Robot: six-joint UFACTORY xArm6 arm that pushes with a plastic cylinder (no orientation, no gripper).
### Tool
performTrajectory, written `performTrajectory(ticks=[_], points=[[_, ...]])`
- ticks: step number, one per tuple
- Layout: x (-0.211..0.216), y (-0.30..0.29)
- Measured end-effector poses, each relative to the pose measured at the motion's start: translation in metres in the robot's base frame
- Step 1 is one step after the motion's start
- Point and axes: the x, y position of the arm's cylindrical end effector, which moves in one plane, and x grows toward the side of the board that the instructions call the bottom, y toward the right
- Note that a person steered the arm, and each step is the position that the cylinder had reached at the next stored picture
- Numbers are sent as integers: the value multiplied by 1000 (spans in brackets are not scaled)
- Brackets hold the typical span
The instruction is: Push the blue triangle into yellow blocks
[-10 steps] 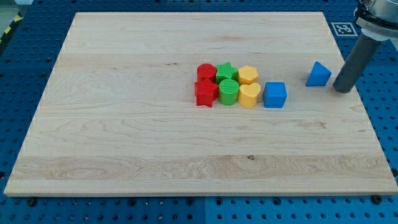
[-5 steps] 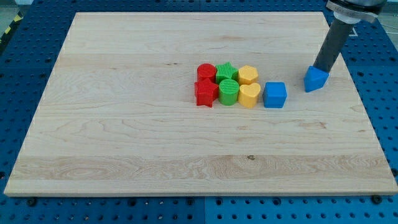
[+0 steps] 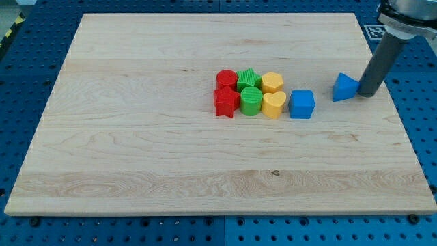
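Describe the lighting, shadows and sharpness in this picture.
Camera view: even, soft light, no glare on the wooden board; only faint short shadows under the blue triangle and the block cluster; blocks sharp-edged; my tip, just right of the triangle, in focus, rod top cropped.

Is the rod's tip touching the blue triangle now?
Cannot tell. In the camera view my tip stands right against the blue triangle's right side with no board showing between them, but overlap could hide a gap.
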Motion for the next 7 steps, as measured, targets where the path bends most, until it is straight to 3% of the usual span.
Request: performTrajectory(ticks=[2,4,7], points=[[0,-43],[-23,-39],[-11,-57]])
